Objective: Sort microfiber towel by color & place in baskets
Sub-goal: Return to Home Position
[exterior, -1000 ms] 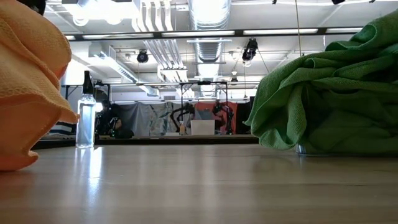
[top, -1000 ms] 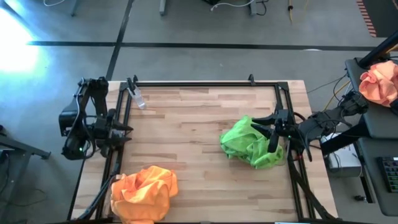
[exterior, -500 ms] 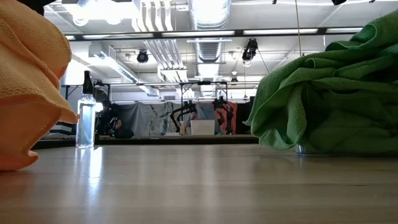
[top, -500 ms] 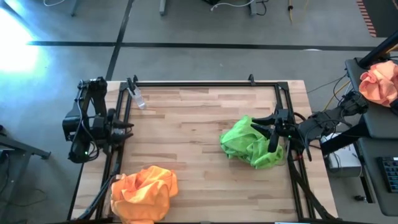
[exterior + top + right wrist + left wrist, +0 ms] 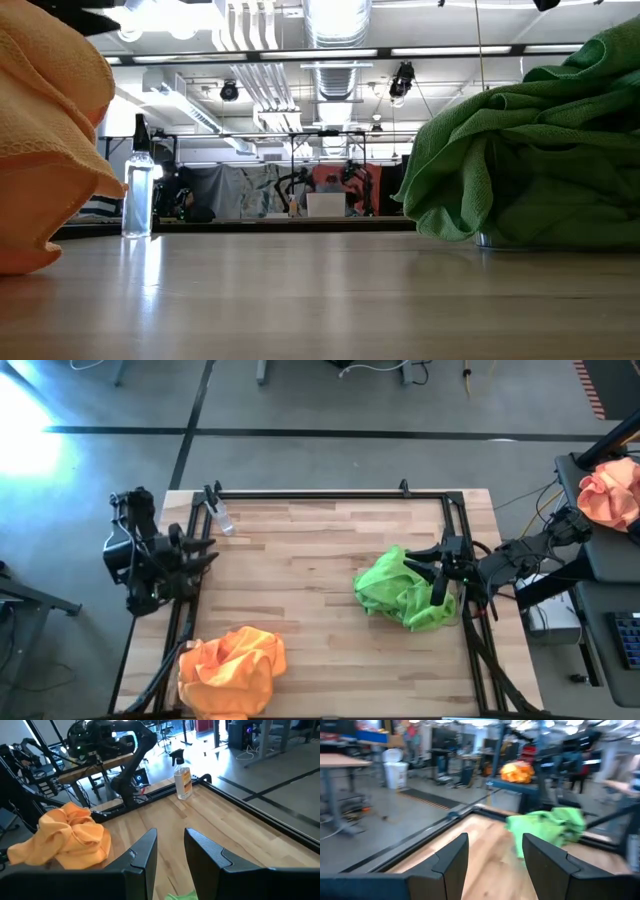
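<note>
Left claw: at the table's left edge, by the frame rail. Fingers spread, nothing held.

Bottle: upright at a left corner, near that claw.

Orange towels: one heap at the other left corner, well apart from the claw.

Green towels: one heap toward the right side.

Bins: not confirmed from above, as the heaps cover whatever lies under them.

Right claw: at the right edge, just beside the green heap. Fingers slightly parted, empty.

Peach cloth: off the table, far right.

Finding: sorting looks complete and only homing remains. My left arm should fold back along the rail with fingers apart, passing clear of the bottle and rail. My right arm should wait. Any retreat there should go straight back, so no finger snags green pile.
</note>
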Controlling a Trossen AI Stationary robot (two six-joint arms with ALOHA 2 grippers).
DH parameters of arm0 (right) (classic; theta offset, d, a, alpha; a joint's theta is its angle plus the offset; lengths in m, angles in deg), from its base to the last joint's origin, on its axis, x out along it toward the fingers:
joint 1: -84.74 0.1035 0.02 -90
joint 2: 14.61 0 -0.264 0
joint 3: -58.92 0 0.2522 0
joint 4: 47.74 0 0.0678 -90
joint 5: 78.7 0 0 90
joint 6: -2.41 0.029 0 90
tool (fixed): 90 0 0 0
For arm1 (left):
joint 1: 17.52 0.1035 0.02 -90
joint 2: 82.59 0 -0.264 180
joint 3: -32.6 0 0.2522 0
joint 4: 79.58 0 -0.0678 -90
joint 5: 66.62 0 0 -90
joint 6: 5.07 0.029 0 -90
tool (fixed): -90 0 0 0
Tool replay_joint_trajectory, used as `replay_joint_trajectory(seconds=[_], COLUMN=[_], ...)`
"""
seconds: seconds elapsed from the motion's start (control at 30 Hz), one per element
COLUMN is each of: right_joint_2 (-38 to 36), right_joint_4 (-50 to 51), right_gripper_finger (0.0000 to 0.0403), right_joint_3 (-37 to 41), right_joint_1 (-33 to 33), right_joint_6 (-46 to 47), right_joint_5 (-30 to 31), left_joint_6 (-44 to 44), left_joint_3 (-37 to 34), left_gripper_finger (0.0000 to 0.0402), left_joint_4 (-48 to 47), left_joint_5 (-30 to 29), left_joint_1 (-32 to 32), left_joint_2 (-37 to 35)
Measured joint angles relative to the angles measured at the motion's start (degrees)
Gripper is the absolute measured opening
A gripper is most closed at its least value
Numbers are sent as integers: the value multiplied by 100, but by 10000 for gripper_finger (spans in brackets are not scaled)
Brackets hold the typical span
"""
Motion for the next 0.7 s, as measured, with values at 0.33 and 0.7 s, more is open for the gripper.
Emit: replay_joint_trajectory(seconds=[0.33, 0.7], right_joint_2=[0, 0], right_joint_4=[7, 24], right_gripper_finger=[91, 91], right_joint_3=[0, 0], right_joint_1=[2, 0], right_joint_6=[0, 2], right_joint_5=[-5, -5], left_joint_6=[-3, -14], left_joint_3=[0, -35], left_gripper_finger=[171, 171], left_joint_4=[-329, -356], left_joint_5=[356, 356], left_joint_1=[1559, 3546], left_joint_2=[-300, -545])
